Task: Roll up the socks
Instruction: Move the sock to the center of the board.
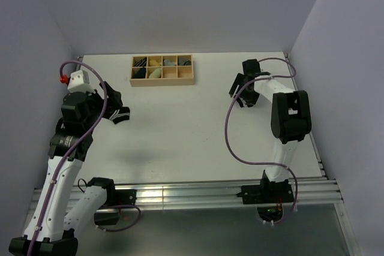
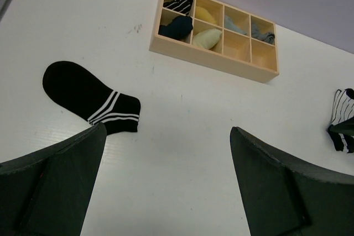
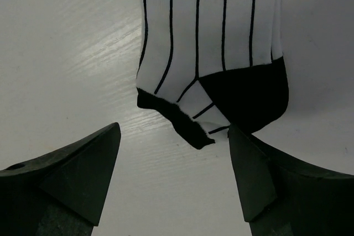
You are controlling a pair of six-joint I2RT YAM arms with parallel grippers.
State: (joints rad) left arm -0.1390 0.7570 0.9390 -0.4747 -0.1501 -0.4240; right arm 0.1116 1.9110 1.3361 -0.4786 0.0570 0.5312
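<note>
The white surface point(image 1: 192, 136) carries all items; positions are read on the top view as a clock face centred on it. The left arm point(image 1: 63, 166) rises from 7 o'clock and reaches toward 9 o'clock. The right arm point(image 1: 288, 118) rises from 5 o'clock and reaches toward 2 o'clock. A wooden organiser point(image 1: 162, 82), divided into two rows of four compartments, sits at 11 o'clock near the far edge. Sock rolls point(image 2: 207, 38) fill all four far-row compartments and the two leftmost near-row compartments. The left end effector point(image 2: 167, 136) is fully open above bare surface, its fingers point(image 2: 50, 186) wide apart with nothing between them. The right end effector point(image 3: 174, 134) also stands open and grips nothing. The black sock point(image 2: 83, 95) lies flat at 9 o'clock, partly covered by the left end effector in the top view. In the left wrist view it sits at 10 o'clock from the gap, with two white bands near the cuff, outside the fingers. The striped sock point(image 3: 210, 26) lies flat at 2 o'clock, beneath the right end effector. In the right wrist view it extends toward 12 o'clock, its black-edged end reaching just between the fingertips. Its black patch lies beside the right-hand finger; contact cannot be determined.
</note>
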